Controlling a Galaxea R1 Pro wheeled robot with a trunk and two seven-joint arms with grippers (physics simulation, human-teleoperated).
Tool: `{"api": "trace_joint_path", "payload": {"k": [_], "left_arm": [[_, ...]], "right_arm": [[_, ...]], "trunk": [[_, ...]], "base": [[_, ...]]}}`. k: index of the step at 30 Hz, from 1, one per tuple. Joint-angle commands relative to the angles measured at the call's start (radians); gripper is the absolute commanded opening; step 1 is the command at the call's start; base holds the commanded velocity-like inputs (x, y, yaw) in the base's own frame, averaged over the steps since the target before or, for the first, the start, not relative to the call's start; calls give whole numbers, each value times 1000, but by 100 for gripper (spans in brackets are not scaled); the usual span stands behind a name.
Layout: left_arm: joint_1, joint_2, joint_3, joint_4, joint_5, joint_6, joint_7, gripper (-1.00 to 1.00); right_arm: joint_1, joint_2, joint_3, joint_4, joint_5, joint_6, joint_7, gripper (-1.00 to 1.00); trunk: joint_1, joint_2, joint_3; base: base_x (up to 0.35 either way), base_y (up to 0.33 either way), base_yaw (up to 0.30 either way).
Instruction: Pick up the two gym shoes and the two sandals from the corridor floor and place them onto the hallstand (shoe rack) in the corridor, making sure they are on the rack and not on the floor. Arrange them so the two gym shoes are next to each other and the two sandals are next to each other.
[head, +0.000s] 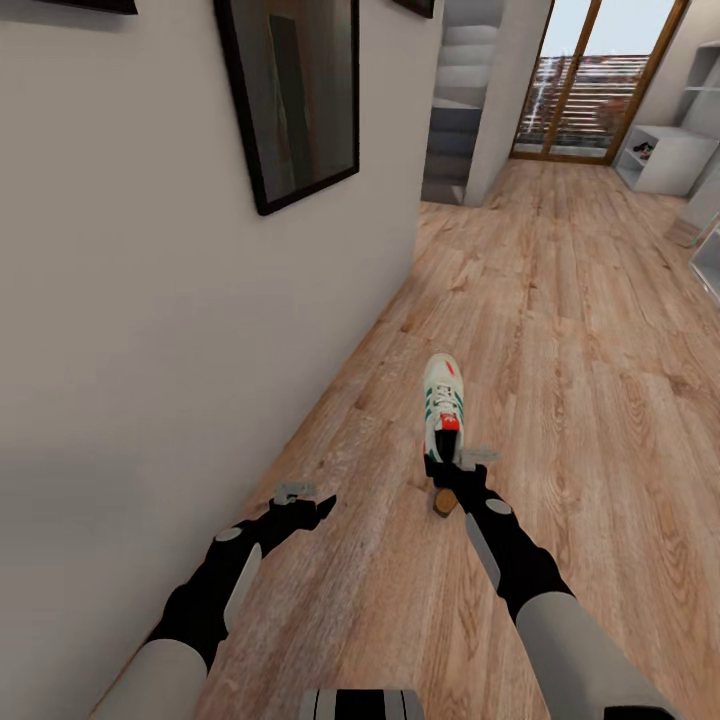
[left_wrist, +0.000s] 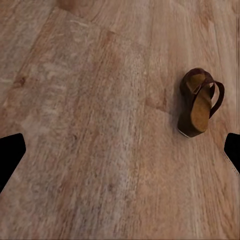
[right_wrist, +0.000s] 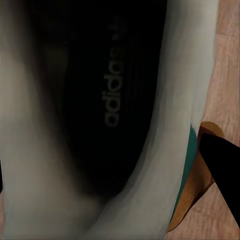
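Observation:
A white gym shoe (head: 442, 398) with green stripes and a red tongue points away from me over the corridor floor (head: 560, 330). My right gripper (head: 447, 462) is shut on its heel. The right wrist view looks into the gym shoe (right_wrist: 60, 150) and its dark insole, with one finger (right_wrist: 224, 162) against its outer side. A brown sandal (head: 445, 501) lies just under that gripper and peeks out as the sandal (right_wrist: 197, 200) below the shoe. My left gripper (head: 316, 506) hangs open, low over the floor; its wrist view shows the sandal (left_wrist: 199, 102) upright at the right. The hallstand (head: 665, 158) stands far off at the right.
A grey wall (head: 150, 300) with a dark framed picture (head: 290, 95) runs close along my left. Stairs (head: 462, 80) and a glazed door (head: 585, 80) close the far end. A small dark and red thing (head: 645, 150) sits on the hallstand. Wood floor stretches ahead and to the right.

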Motion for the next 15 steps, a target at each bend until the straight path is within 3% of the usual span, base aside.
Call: {"api": "trace_joint_path", "payload": {"k": [1,11,15], "left_arm": [[0,0,2,-4,5,3,-8,100],[0,0,2,-1,6,-53,-9,100],[0,0,2,0,6,-73,-9,100]], "right_arm": [[-1,1,-3,4,-2,-1,2,-100],[-1,1,-4,20,-1,-12,-2,-100],[-1,1,-3,20,0,-11,-3,-100]], "trunk": [[0,0,-1],[0,0,-1],[0,0,-1]], "base": [[0,0,0],[0,0,-8],[0,0,-197]]}}
